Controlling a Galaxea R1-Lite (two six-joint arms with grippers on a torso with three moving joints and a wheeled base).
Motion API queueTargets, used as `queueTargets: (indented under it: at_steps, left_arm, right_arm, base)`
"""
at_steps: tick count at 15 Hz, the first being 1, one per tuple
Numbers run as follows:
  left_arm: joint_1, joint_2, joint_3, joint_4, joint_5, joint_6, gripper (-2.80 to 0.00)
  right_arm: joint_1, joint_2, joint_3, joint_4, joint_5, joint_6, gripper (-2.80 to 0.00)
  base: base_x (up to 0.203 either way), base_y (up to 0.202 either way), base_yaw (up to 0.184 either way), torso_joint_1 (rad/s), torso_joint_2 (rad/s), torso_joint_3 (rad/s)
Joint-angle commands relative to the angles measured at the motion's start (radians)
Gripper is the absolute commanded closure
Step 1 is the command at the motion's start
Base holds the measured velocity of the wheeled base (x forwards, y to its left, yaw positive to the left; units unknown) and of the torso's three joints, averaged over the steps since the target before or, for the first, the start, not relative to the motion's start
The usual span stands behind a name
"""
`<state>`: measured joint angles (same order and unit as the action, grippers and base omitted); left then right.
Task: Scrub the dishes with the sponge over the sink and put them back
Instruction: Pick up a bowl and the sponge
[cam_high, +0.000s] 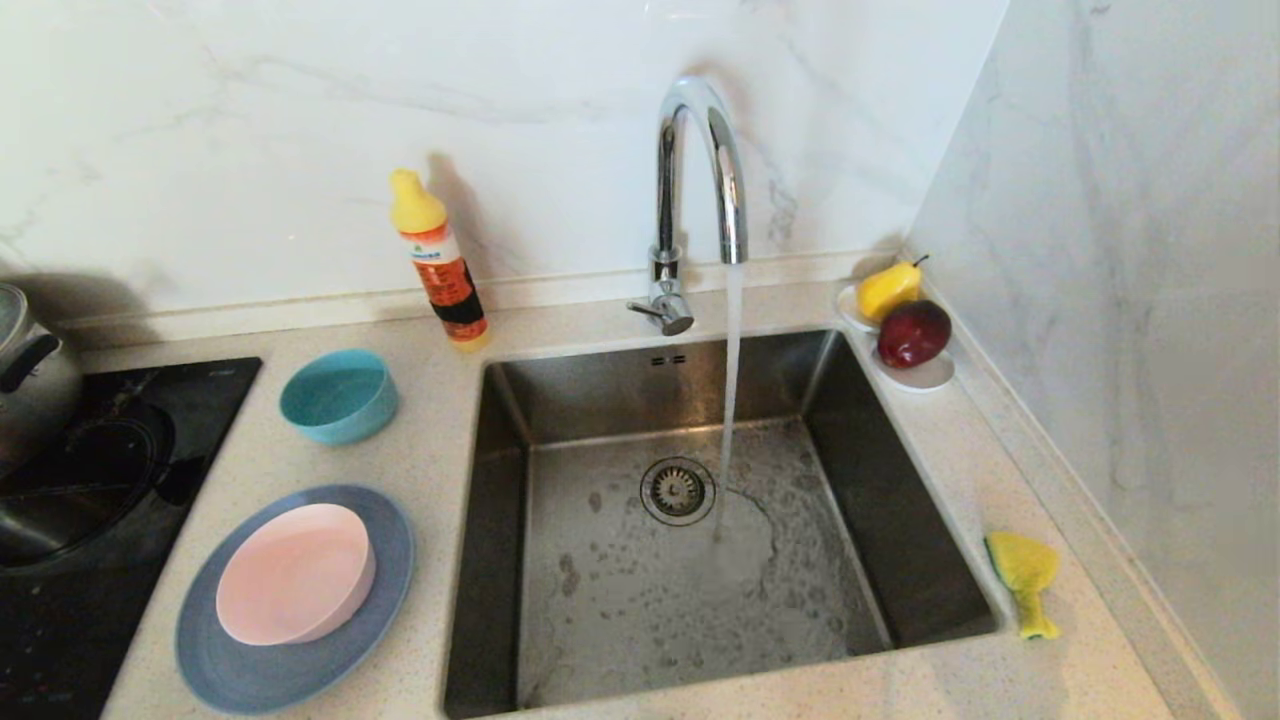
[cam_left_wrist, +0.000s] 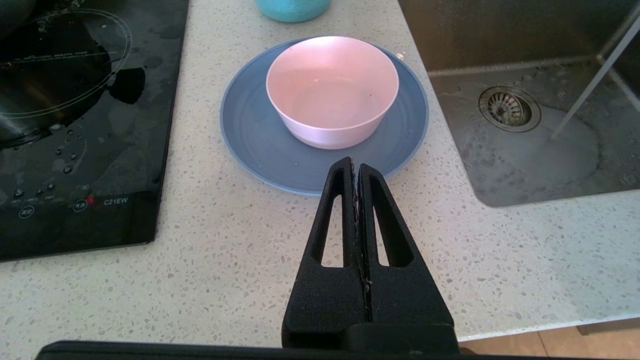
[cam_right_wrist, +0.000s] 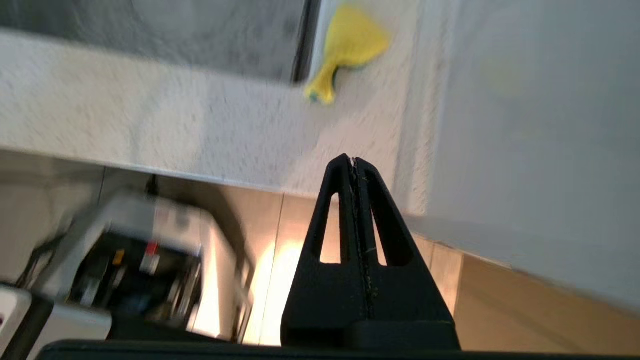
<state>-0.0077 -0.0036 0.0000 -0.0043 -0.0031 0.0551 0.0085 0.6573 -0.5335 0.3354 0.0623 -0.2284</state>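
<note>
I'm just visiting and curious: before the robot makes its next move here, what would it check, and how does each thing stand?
1. Yellow foam sponge free on the counter right of the steel sink: ok.
2. Right gripper open for grasping: not ok, shut.
3. Left gripper clear of the dishes: ok, shut, empty.
4. Chrome tap running: ok.
5. Pale pink bowl on slate-blue plate, teal bowl waiting: ok.

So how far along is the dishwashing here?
Barely started. Water runs from the tap into the sink. The sponge lies untouched on the counter; both grippers are shut and empty. Teal bowl, pink bowl and plate all await scrubbing.
</note>
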Motion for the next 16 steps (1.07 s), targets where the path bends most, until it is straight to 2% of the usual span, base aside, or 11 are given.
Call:
queueTargets:
  at_steps: [1,13,14,15,16]
  left_arm:
    - [0.0,0.004,0.0,0.0,0.0,0.0,0.0]
    - [0.0,0.004,0.0,0.0,0.0,0.0,0.0]
    - [0.0,0.004,0.0,0.0,0.0,0.0,0.0]
    - [0.0,0.004,0.0,0.0,0.0,0.0,0.0]
    - [0.0,0.004,0.0,0.0,0.0,0.0,0.0]
  right_arm:
    - [0.002,0.186,-0.015,0.0,-0.002,0.003,0.0]
    - [0.033,0.611,-0.005,-0.159,-0.004,0.22,0.0]
    - [0.034,0.636,-0.007,-0.177,-0.004,0.233,-0.55]
    - [0.035,0.662,-0.012,-0.192,-0.007,0.253,-2.8]
    - [0.037,0.689,-0.016,-0.203,-0.012,0.267,-2.8]
  base:
    - [0.0,0.0,0.0,0.0,0.0,0.0]
    - [0.0,0.0,0.0,0.0,0.0,0.0]
    - [0.0,0.0,0.0,0.0,0.0,0.0]
    - [0.0,0.0,0.0,0.0,0.0,0.0]
    - [0.0,0.0,0.0,0.0,0.0,0.0]
